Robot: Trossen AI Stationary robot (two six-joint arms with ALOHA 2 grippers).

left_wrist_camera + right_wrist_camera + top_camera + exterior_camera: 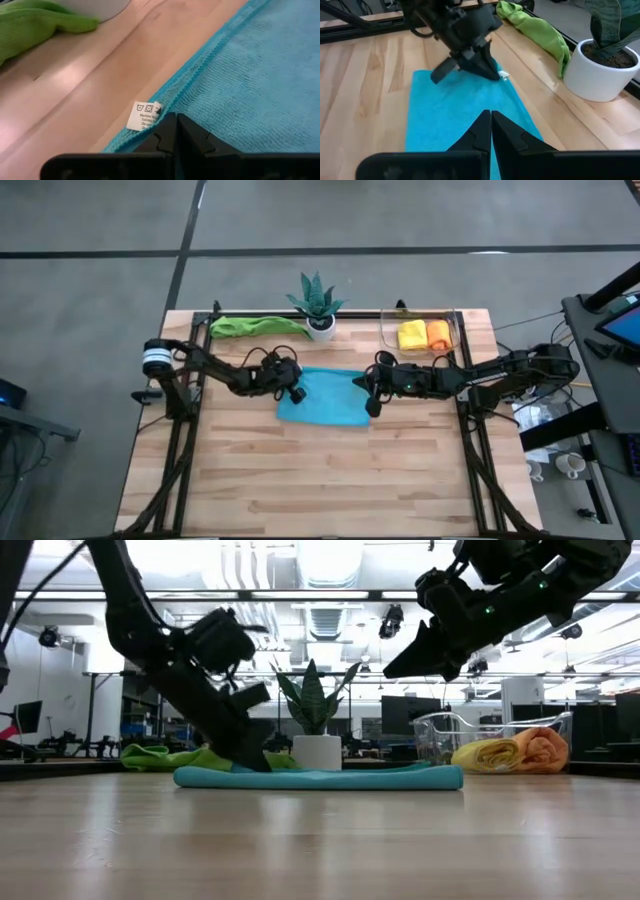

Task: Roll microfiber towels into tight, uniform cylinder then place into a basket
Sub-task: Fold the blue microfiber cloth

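Note:
A light blue towel [322, 398] lies spread flat on the middle of the wooden table. My left gripper [297, 392] is shut and reaches down to the towel's far left corner, beside a white care tag [142, 116]. My right gripper [372, 405] is shut and hangs in the air above the towel's right edge [440, 776], touching nothing. A green towel [255, 326] lies crumpled at the far left. The clear basket [455, 330] at the far right holds a yellow roll [411, 335] and an orange roll [438, 332]. My left gripper sets its shut fingertips [172, 125] on the blue towel's hemmed far edge [167, 106], next to the tag near the left corner. The fingers slant down from the table's left. The towel lies flat on the table; whether a layer is caught between the tips I cannot tell.
A spiky green plant in a white pot [319, 326] stands at the far edge just behind the blue towel, between the green towel and the basket. Bare wood [320, 480] stretches across the near half of the table.

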